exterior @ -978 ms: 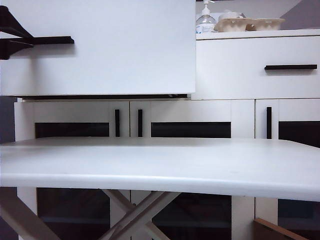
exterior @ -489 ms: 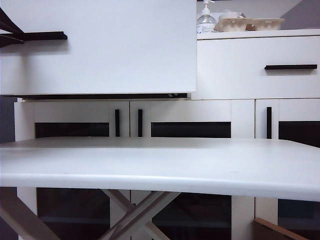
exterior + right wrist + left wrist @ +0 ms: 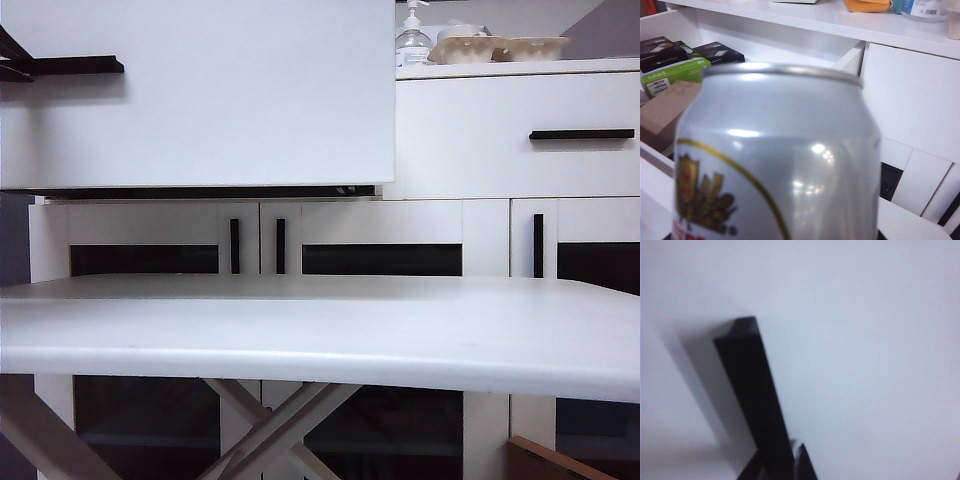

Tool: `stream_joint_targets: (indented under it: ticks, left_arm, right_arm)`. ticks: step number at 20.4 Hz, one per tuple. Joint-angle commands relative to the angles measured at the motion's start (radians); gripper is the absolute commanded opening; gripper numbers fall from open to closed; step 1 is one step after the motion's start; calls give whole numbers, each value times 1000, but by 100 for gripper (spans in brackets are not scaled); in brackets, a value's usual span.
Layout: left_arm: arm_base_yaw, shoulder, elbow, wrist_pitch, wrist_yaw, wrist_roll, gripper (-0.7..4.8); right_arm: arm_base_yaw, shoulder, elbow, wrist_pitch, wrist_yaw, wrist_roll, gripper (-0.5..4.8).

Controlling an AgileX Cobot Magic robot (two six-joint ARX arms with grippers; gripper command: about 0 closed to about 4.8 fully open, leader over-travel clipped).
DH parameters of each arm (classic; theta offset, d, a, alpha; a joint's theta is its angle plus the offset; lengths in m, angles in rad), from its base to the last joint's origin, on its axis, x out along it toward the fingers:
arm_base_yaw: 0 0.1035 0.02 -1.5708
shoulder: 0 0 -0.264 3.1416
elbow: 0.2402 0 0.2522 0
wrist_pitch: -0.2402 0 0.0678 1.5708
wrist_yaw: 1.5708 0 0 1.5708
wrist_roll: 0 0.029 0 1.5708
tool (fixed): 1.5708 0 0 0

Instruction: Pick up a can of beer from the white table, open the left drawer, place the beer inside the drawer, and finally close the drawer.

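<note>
Two grips: left pincer point(image 3: 780, 467) on matte black bar point(image 3: 752, 395); right pincer, glossy can point(image 3: 780, 150).

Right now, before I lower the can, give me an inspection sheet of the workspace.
Surface: white table, nothing on it in the exterior view.
Job's things: can of beer fills the right wrist view, off the table; left drawer pulled out.
Clutter: boxes inside the open drawer; pump bottle and egg cartons on the cabinet top.
Grippers: left gripper shut on the black drawer handle; right gripper holds the can, its fingers out of view.
Cables: nothing seen.
Surroundings: white cabinet behind the table, its right drawer closed.
</note>
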Motion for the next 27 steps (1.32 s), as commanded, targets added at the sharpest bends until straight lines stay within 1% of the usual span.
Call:
stream_joint_targets:
  ticks: [1, 4, 8, 13, 14, 16, 17, 18, 22, 23, 25, 27]
  left_arm:
    - [-2, -26, 10, 90, 6, 53, -6]
    - [-2, -37, 10, 82, 7, 52, -6]
    - [-2, -71, 10, 32, -3, 53, -6]
    - [-2, -72, 10, 32, 9, 53, -4]
    - [-2, -72, 10, 33, 8, 53, 10]
    - [-2, -72, 10, 33, 9, 53, 176]
    - [-2, -72, 10, 34, 11, 53, 272]
    - [-2, -72, 10, 33, 14, 53, 313]
    - [-2, -72, 10, 40, 44, 56, 327]
    - [-2, -72, 10, 40, 52, 56, 350]
    - [-2, -78, 10, 38, 58, 56, 350]
    - [-2, -95, 11, 13, 58, 58, 350]
  right_arm:
    - [1, -8, 11, 64, -2, 0, 202]
    - [1, -8, 11, 64, -2, 0, 202]
    - [1, -8, 11, 64, -2, 0, 202]
    - [1, -3, 11, 69, -2, 0, 202]
    - [1, -3, 11, 69, -2, 0, 202]
    - [1, -3, 11, 71, -2, 0, 202]
    - [1, -3, 11, 71, -2, 0, 202]
    - [1, -3, 11, 71, -2, 0, 202]
    - [1, -3, 11, 102, -2, 0, 202]
    - [1, -3, 11, 121, -2, 0, 202]
    - [1, -3, 11, 161, -4, 0, 202]
    - [1, 1, 12, 203, -30, 0, 202]
